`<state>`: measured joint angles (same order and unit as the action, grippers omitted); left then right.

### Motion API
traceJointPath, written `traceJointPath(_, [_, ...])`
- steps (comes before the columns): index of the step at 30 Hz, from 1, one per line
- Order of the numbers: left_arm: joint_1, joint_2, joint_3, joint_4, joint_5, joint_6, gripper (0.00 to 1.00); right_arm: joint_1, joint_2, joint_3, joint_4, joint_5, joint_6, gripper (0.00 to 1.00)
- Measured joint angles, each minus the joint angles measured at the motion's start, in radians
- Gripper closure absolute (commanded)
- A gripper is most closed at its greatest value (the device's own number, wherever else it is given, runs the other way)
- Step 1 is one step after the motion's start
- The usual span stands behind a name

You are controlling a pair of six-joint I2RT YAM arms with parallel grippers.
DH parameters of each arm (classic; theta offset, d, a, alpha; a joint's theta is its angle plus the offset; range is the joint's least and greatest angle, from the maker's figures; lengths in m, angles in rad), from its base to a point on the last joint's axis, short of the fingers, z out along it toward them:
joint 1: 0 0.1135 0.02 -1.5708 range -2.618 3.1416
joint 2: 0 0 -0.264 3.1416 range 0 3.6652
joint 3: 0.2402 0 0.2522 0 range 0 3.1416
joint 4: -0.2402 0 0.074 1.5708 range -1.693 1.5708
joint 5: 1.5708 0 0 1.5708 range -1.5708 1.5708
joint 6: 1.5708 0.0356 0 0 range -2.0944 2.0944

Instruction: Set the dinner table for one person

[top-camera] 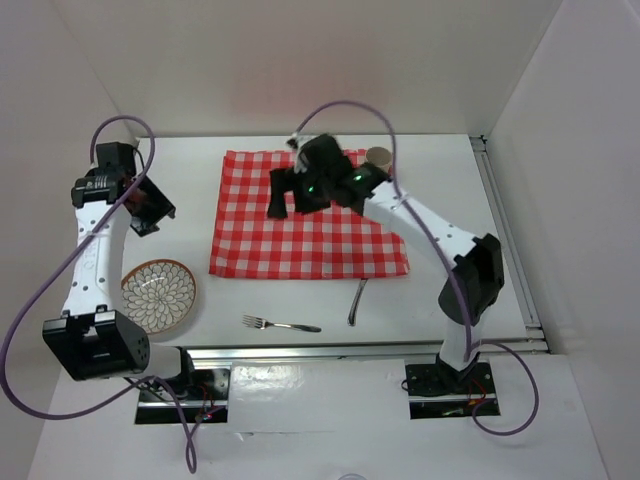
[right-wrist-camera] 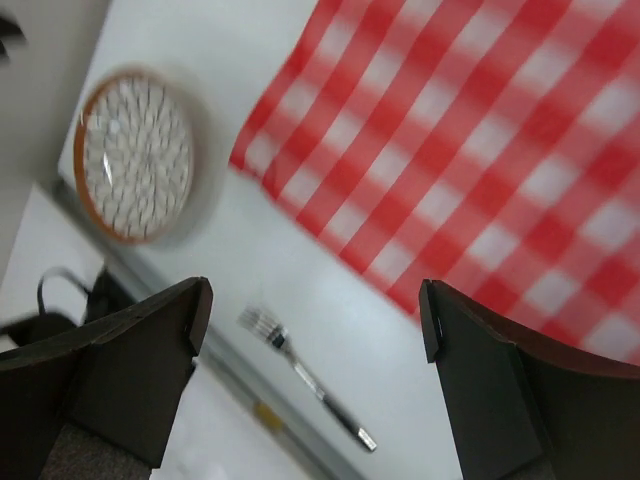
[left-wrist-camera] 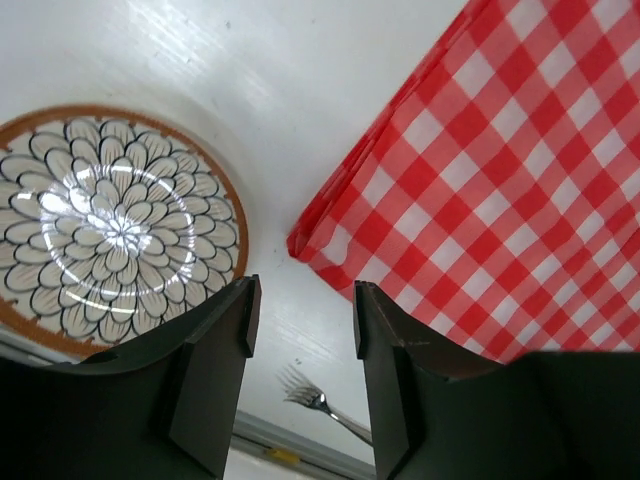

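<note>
The white dinner table (top-camera: pixel 455 190) carries a red-and-white checked cloth (top-camera: pixel 300 220) spread flat at its middle. A floral plate with a brown rim (top-camera: pixel 158 293) lies at the front left. A fork (top-camera: pixel 280 324) and a second piece of silver cutlery (top-camera: pixel 357 302) lie in front of the cloth. My left gripper (top-camera: pixel 150 207) hovers open and empty left of the cloth; its view shows the plate (left-wrist-camera: pixel 110 225), the cloth corner (left-wrist-camera: pixel 480 190) and the fork (left-wrist-camera: pixel 318 402). My right gripper (top-camera: pixel 285 193) hovers open and empty above the cloth's far part, seeing the cloth (right-wrist-camera: pixel 480 150), plate (right-wrist-camera: pixel 135 155) and fork (right-wrist-camera: pixel 305 380).
A small brownish cup (top-camera: pixel 379 156) stands at the cloth's far right corner, close behind the right arm. White walls close in the table on the left, back and right. A metal rail (top-camera: pixel 370 349) runs along the near edge.
</note>
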<state>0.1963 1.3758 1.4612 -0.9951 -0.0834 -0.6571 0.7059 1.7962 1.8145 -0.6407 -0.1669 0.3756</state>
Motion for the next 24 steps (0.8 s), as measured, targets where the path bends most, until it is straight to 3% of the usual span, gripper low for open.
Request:
traceJointPath(4, [0.024, -0.011, 0.019, -0.032, 0.021, -0.006, 0.31, 0.134, 0.056, -0.149, 0.079, -0.098, 0.074, 0.03])
traceJointPath(8, [0.024, -0.024, 0.167, -0.027, 0.113, 0.005, 0.24, 0.247, 0.154, -0.165, 0.214, -0.164, 0.17, 0.04])
traceJointPath(13, [-0.018, -0.108, 0.275, -0.002, 0.172, 0.022, 0.24, 0.337, 0.383, -0.017, 0.354, -0.207, 0.248, 0.08])
traceJointPath(19, [-0.074, -0.229, 0.211, -0.01, 0.201, 0.026, 0.24, 0.352, 0.641, 0.183, 0.387, -0.245, 0.309, 0.09])
traceJointPath(24, [-0.078, -0.239, 0.196, -0.015, 0.2, 0.03, 0.24, 0.356, 0.749, 0.312, 0.386, -0.253, 0.35, 0.18])
